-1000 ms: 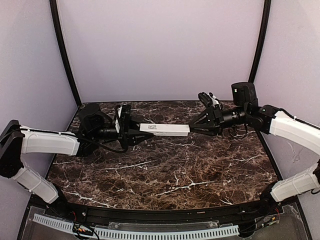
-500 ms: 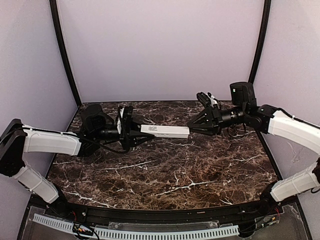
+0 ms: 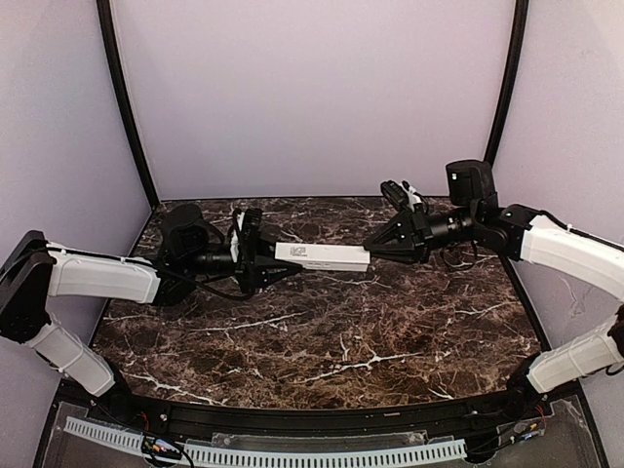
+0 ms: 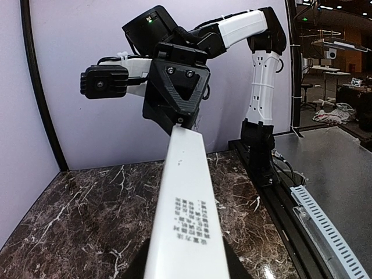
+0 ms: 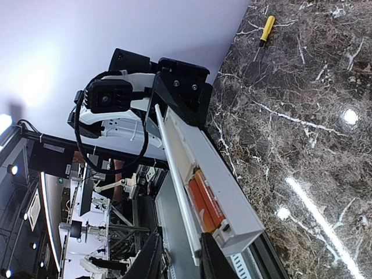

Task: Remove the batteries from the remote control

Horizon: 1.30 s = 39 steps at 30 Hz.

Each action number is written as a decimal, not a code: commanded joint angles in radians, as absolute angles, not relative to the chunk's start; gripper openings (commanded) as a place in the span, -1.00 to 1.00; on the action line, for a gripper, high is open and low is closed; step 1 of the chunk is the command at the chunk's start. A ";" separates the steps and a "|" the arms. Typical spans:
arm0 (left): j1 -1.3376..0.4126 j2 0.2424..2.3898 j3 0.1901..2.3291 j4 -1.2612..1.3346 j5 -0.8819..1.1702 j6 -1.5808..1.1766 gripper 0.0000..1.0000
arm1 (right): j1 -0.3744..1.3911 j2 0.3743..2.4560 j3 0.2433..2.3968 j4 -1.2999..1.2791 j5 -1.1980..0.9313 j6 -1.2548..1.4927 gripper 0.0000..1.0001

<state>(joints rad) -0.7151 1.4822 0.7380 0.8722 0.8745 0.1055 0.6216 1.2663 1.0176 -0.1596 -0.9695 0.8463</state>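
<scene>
My left fingers (image 3: pixel 271 263) clamp the remote control (image 3: pixel 322 255) above the surface (image 3: pixel 322 336). My right fingers (image 3: pixel 378 250) stand narrow at its far end, grip unclear. Batteries (image 5: pixel 203 200) show.

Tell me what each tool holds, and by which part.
Left tool grips the remote control by one end. Right tool is at the opposite end; whether it has a hold there cannot be told.

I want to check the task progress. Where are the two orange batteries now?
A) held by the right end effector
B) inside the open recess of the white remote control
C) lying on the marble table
B: the right wrist view shows both batteries seated side by side in the open recess of the remote control.
</scene>
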 commanded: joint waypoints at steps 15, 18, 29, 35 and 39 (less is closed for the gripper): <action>-0.711 1.481 0.763 0.882 0.868 0.113 -0.99 | 0.646 1.303 1.035 -0.130 -0.969 0.829 -0.82; -0.711 1.483 0.762 0.882 0.867 0.112 -0.99 | 0.648 1.307 1.033 -0.130 -0.967 0.828 -0.93; -0.711 1.475 0.755 0.877 0.857 0.116 -0.99 | 0.650 1.304 1.035 -0.130 -0.960 0.826 -1.00; -0.710 1.462 0.741 0.868 0.836 0.129 -0.99 | 0.650 1.289 1.051 -0.130 -0.938 0.814 -1.00; -0.710 1.455 0.737 0.854 0.826 0.137 -0.99 | 0.651 1.279 1.065 -0.130 -0.924 0.804 -1.00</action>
